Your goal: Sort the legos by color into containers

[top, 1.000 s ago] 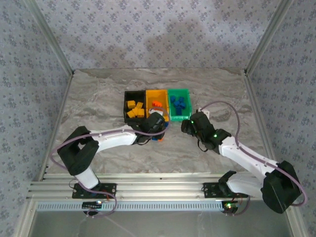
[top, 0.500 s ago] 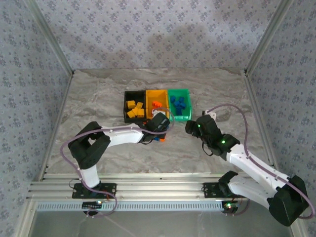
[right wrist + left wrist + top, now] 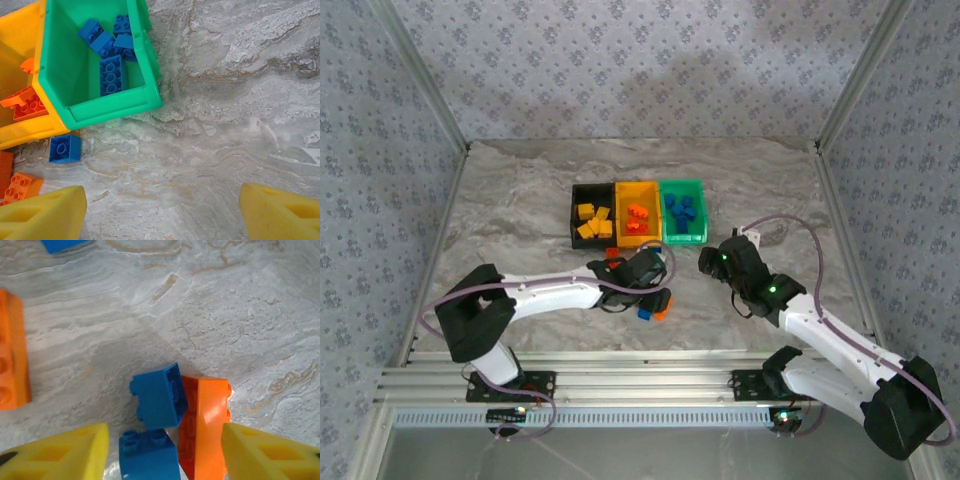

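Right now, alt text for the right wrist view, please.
A green bin of blue bricks sits upper left, beside a yellow-orange bin with red-orange bricks. One loose blue brick lies on the table below them; the right gripper hangs open.

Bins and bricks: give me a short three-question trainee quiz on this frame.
1. True or false: the green bin holds blue bricks.
2. The black bin holds bricks of which colour? A red, B yellow, C blue.
3. Left wrist view: which two colours are the bricks nearest the left gripper?
Key: 1 true; 2 B; 3 blue and orange.
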